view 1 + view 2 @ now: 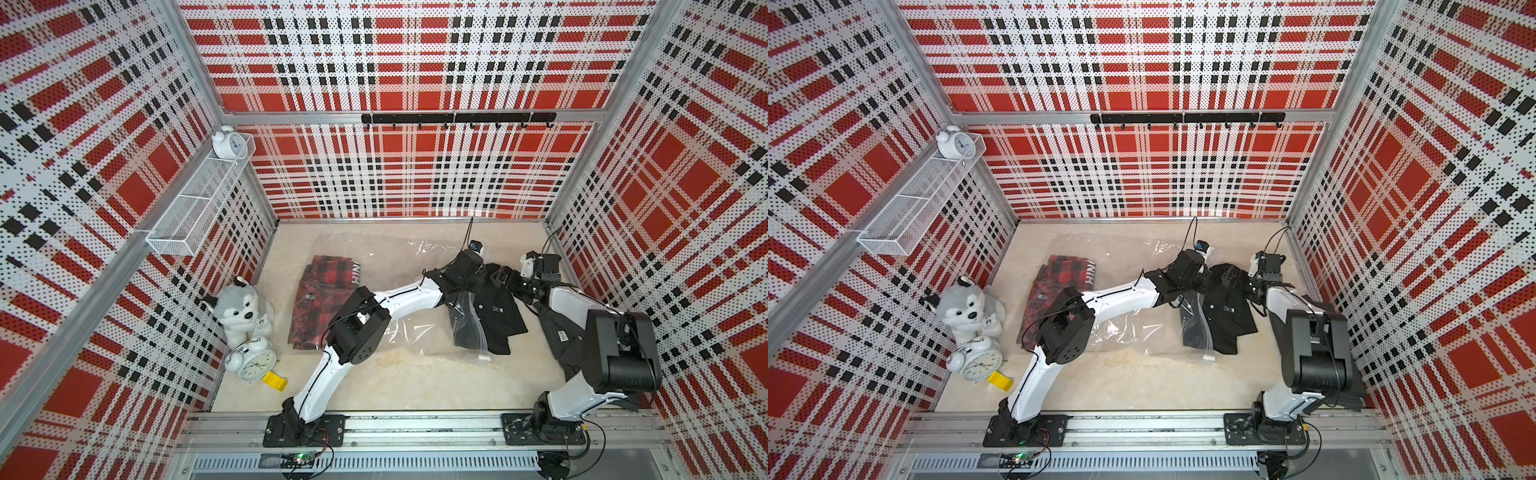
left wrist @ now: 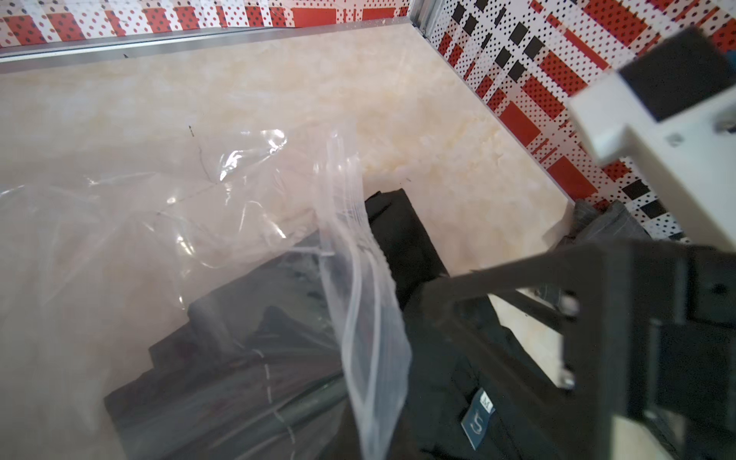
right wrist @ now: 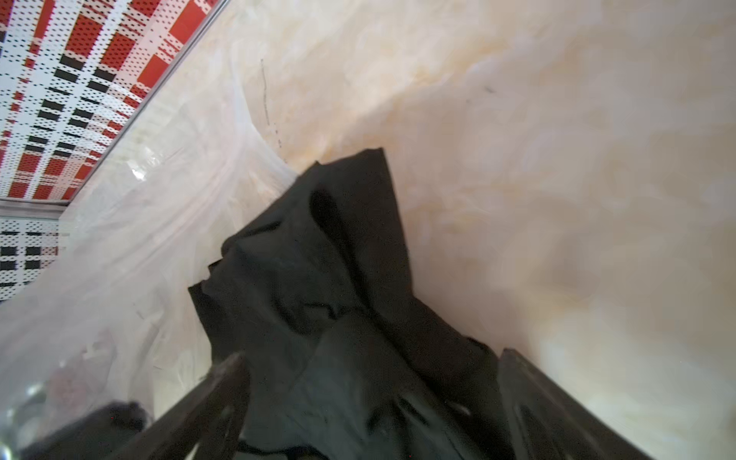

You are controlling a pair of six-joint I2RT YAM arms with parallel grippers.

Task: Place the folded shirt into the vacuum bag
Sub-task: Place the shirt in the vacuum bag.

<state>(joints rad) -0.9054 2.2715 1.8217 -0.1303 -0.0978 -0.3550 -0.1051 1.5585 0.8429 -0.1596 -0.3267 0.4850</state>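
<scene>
A cream, marble-patterned tabletop [image 1: 374,386] sits inside a booth of perforated walls [image 1: 415,174] printed in red, white and black plaid and framed in aluminium. A black hook rail [image 1: 457,118] runs along the back wall. On the left wall, a white wire shelf [image 1: 199,203] carries a small white alarm clock [image 1: 228,143]. At the left side of the tabletop are a grey husky plush [image 1: 239,309], a larger white alarm clock [image 1: 253,361] and a yellow block [image 1: 275,381].

The vacuum bag [image 1: 407,332] lies flat mid-tabletop with its mouth to the right and its white zip slider [image 1: 483,356] at the near corner. A red plaid garment [image 1: 324,303] lies at its left end; whether it is inside or under the plastic is unclear. The black folded shirt [image 1: 496,320] lies across the mouth, part under the plastic and part outside on the tabletop. Another dark garment [image 1: 555,349] lies beneath the right arm.

The left claw [image 1: 457,304] is pressed together, pinching the bag's lifted zip edge [image 2: 358,278]. The right claw [image 3: 372,356] is spread wide, with shirt cloth lying between its fingers.

A grey-blue tag [image 2: 478,416] on the shirt reads "M". The white letters on the plaid garment's edge include "HIN"; the clock numerals are too small to read.
</scene>
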